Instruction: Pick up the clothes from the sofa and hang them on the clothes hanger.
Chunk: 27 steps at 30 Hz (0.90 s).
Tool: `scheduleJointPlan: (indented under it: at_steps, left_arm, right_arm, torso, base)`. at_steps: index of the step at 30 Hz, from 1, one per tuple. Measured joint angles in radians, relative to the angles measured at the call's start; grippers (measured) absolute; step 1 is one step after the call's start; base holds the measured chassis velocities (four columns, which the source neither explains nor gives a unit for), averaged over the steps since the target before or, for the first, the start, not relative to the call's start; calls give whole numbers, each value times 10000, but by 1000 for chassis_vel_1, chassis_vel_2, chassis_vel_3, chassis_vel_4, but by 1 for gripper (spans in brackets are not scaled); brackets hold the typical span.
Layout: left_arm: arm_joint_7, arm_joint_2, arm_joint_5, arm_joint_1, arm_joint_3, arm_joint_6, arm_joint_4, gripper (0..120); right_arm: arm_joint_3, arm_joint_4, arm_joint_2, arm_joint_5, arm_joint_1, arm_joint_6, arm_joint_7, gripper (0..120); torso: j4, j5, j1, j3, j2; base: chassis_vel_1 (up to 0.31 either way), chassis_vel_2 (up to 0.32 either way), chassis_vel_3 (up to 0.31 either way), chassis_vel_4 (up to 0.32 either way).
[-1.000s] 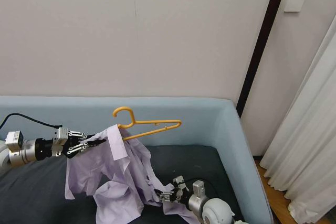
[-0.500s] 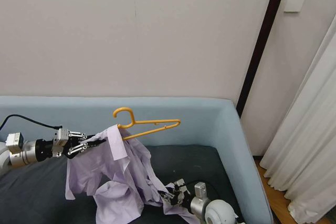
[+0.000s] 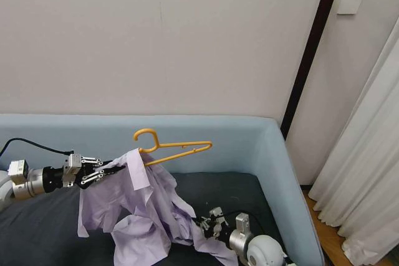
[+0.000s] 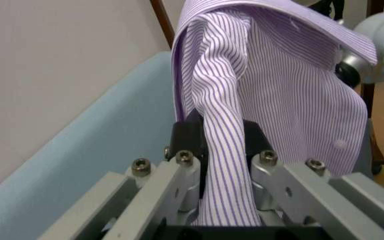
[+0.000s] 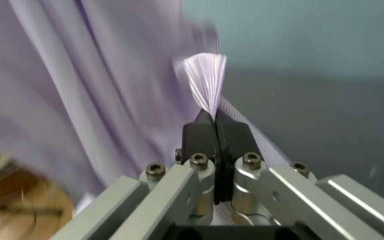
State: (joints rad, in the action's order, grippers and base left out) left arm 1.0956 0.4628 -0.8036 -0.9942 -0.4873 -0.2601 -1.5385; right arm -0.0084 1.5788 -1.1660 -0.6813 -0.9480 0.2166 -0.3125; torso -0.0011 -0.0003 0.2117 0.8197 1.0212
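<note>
A lilac striped shirt (image 3: 143, 210) hangs half on an orange hanger (image 3: 171, 151) above the sofa seat. My left gripper (image 3: 115, 167) reaches in from the left and is shut on the shirt at the hanger's covered end. The hanger's right arm sticks out bare. Low at the front, my right gripper (image 3: 206, 225) is shut on a fold of the shirt's lower edge (image 5: 207, 82), lifting it off the cushion.
The pale blue sofa (image 3: 274, 154) has a dark seat cushion (image 3: 43, 228) and a raised right armrest. A dark pole (image 3: 312, 48) stands against the wall behind it. White curtains (image 3: 368, 172) hang at the right.
My right gripper has shut on the shirt's hem and risen. The hanger has dipped slightly. The left arm has barely moved.
</note>
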Motion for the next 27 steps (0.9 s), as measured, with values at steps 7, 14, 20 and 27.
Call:
scheduleJointPlan:
  at_steps: [7,14,20,27]
  left_arm:
    - [1098,264,-225,383,101,-125,429,7]
    - [1751,277,-110,534,125,-136,670,7]
    - [1886,155,294,630,115,-137,780,7]
    - [1858,82,1159,746,12,-350,1062,7]
  right_arm:
    - [923,1252,610,-1653,172,-659,1138,0]
    - [1499,2164,998,-2632,256,-761,1582,0]
    - [1850,3029,1195,-3151,178,-1028,1336,0]
    - [2237,3823,1370,-3821,59,-1743,500,0]
  torso:
    - [-2,1,1,0,0]
    - [0,1,1,0,0]
    - [0,1,1,0,0]
    - [0,1,1,0,0]
  base:
    - [0,0,0,0]
    - [0,0,0,0]
    - [0,0,0,0]
    - [0,0,0,0]
